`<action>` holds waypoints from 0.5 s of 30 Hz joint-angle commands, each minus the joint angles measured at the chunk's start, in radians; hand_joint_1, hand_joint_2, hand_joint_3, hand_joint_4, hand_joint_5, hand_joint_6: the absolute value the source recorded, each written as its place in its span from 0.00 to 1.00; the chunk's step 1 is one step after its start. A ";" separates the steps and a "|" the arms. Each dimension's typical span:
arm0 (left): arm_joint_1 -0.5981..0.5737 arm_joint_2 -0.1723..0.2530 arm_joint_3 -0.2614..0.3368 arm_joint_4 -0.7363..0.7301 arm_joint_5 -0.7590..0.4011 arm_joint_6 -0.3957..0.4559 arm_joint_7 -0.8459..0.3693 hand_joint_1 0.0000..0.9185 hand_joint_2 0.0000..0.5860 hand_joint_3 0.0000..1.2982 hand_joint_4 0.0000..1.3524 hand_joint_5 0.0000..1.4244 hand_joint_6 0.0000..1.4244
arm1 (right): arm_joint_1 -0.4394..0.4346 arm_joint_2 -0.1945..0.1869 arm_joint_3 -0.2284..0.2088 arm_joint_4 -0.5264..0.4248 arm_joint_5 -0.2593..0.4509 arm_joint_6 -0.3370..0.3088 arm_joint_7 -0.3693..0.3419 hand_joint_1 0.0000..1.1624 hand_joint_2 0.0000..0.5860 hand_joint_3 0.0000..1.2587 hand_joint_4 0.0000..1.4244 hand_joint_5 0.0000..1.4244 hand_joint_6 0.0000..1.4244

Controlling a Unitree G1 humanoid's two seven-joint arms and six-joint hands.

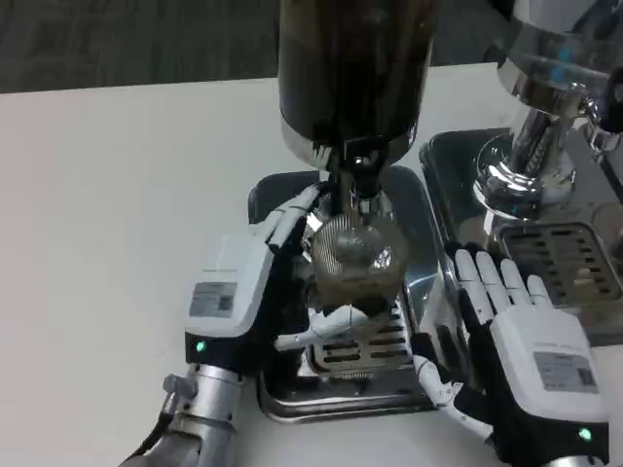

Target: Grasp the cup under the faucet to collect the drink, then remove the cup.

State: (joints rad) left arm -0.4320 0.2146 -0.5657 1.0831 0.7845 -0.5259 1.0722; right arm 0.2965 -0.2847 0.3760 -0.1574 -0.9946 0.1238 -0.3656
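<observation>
A robot's view down onto a white table [117,195] with a drink dispenser. The landmark is the faucet [358,180], a short shiny metal spout under a tall dark tank [355,68].

Directly below the faucet is a clear ribbed cup [355,258]. It stands or hangs just above a metal drip tray [341,384] with a slotted grate. The cup appears to hold some brownish liquid in its lower part, though the level is hard to read through the glass.

The left hand [258,287] comes in from the lower left of the faucet and wraps the cup: fingers [289,216] reach round its far left side and the thumb curls under its near side. It is holding the cup.

The right hand [501,336] lies to the lower right of the faucet, beside the tray's right edge. Its fingers are stretched out, side by side, gripping nothing.

Further right of the faucet stands a second, shiny dispenser [531,146] on its own tray.

Progress, as a judgement: the grasp is done and the cup sits in the filling position. No stream can be made out at the spout, so whether filling is under way or over is unclear. Taking the cup away from under the faucet is not yet done.
</observation>
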 commanded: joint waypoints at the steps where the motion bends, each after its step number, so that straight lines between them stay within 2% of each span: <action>1: 0.053 0.057 0.045 -0.060 -0.052 -0.067 -0.054 0.00 0.00 0.09 0.12 0.38 0.39 | 0.002 0.003 -0.019 0.013 0.011 0.002 -0.012 0.24 0.77 0.00 0.00 0.00 0.00; 8: 0.118 0.131 0.112 -0.166 -0.104 -0.162 -0.144 0.00 0.02 0.04 0.01 0.24 0.22 | -0.010 0.019 -0.037 0.032 0.034 -0.004 -0.026 0.24 0.77 0.00 0.00 0.00 0.00; 12: 0.176 0.167 0.164 -0.265 -0.153 -0.207 -0.218 0.00 0.07 0.03 0.00 0.17 0.13 | -0.010 0.020 -0.041 0.036 0.053 -0.011 -0.030 0.24 0.74 0.00 0.00 0.00 0.00; 15: 0.251 0.197 0.232 -0.398 -0.226 -0.204 -0.307 0.00 0.08 0.02 0.00 0.11 0.07 | -0.010 0.025 -0.045 0.042 0.071 -0.016 -0.028 0.24 0.71 0.00 0.00 0.00 0.00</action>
State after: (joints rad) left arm -0.2479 0.3811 -0.3906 0.7914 0.6258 -0.7206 0.8418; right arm 0.2848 -0.2673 0.3390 -0.1244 -0.9439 0.1198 -0.3833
